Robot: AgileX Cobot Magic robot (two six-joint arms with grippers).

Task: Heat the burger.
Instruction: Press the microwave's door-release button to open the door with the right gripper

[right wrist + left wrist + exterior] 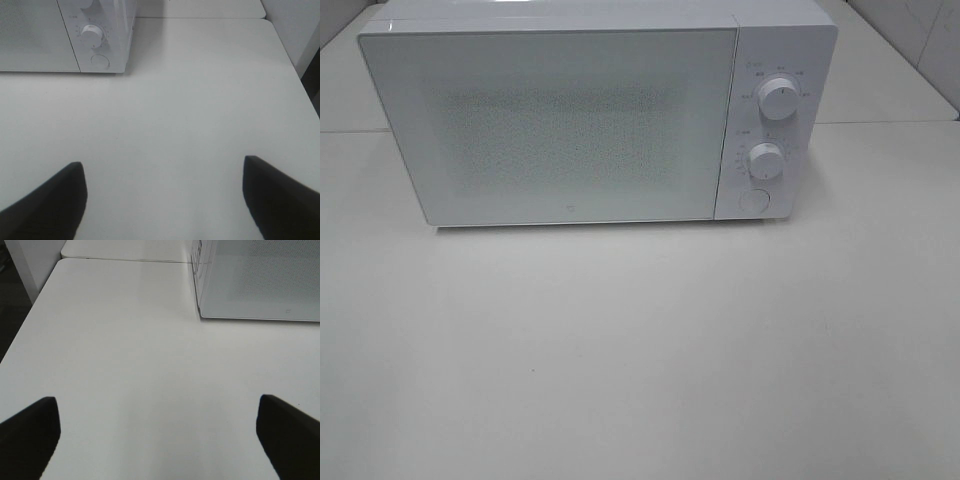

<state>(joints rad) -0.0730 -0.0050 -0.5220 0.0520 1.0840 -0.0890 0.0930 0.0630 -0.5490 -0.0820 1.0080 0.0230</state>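
White tabletop [640, 370] fills all three views, and over it the left gripper [159, 440] hangs with its two dark fingers [30, 437] spread wide and nothing between them, while the right gripper [164, 200] hangs the same way, its fingers apart and holding nothing. Beyond the grippers, toward the back of the table, stands a white microwave [570, 12] with its door [560, 125] closed, two round knobs [778, 100] one above the other on its right-hand panel, and a round button [753, 200] below them. The burger appears in no view, so where it sits cannot be told.
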